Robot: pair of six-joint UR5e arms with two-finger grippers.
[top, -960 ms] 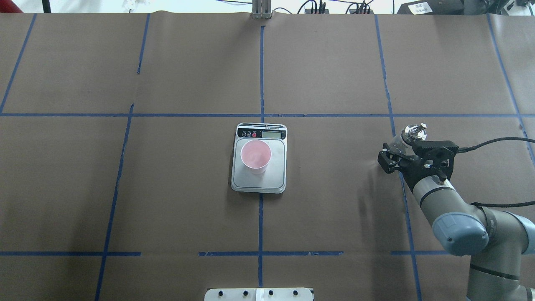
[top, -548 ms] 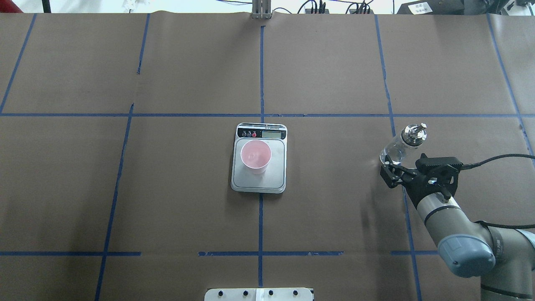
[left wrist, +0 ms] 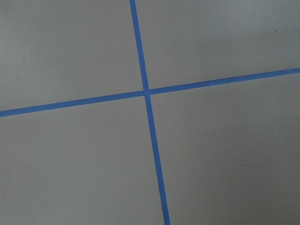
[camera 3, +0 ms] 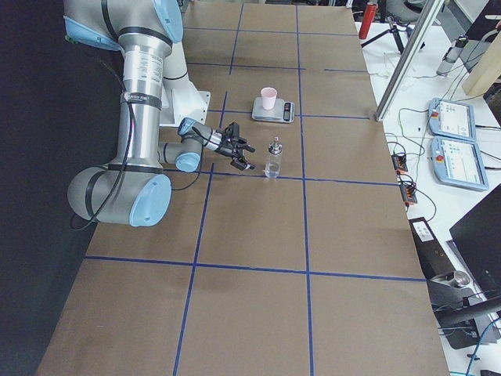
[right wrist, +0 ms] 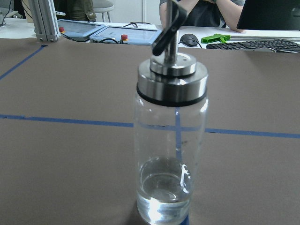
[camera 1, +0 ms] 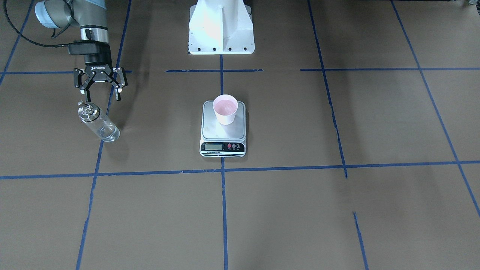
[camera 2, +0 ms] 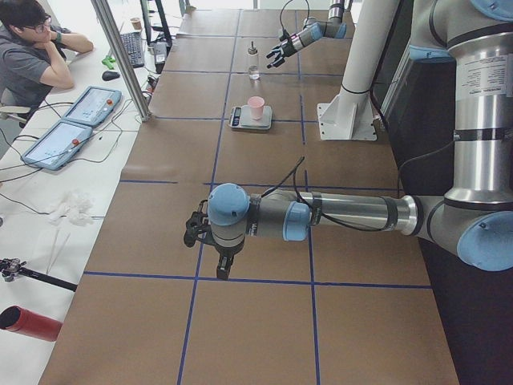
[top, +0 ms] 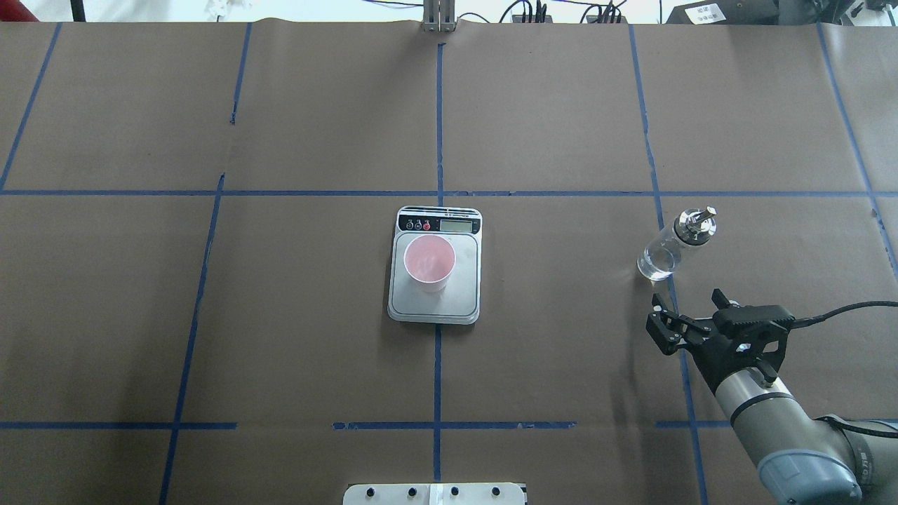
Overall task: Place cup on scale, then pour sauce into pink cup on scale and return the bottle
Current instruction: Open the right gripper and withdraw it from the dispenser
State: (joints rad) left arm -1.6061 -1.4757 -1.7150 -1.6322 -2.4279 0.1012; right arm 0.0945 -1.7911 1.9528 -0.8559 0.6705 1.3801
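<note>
- Right tool (top: 686, 296) has backed away from the bottle (top: 670, 245) toward the robot's base since a second ago; then its fingers flanked the glass, now there is bare tabletop (top: 316, 126) between them and it.
- Right tool: released, fingers spread wide, nothing in them. In the front-facing view it (camera 1: 102, 98) hangs just behind the bottle (camera 1: 98, 123), not touching.
- Bottle stands upright on a blue tape line (top: 659, 203), well to the right of the scale (top: 456, 298). Silver cap and spout on top.
- Right wrist view: bottle (right wrist: 171, 154) dead centre; a shallow layer of clear sauce (right wrist: 164, 197) at the bottom, the rest of the glass empty.
- Cup (top: 429, 261) upright on the scale's steel platform, toward the display end and left of centre. Cannot tell whether there is liquid in it.
- Left tool (camera 2: 189, 237): shows only in the left side view, high over the tabletop, far from scale and bottle. Cannot tell if released or clenched.
- Left wrist view: only a tape crossing (left wrist: 146, 91) on the tabletop.
</note>
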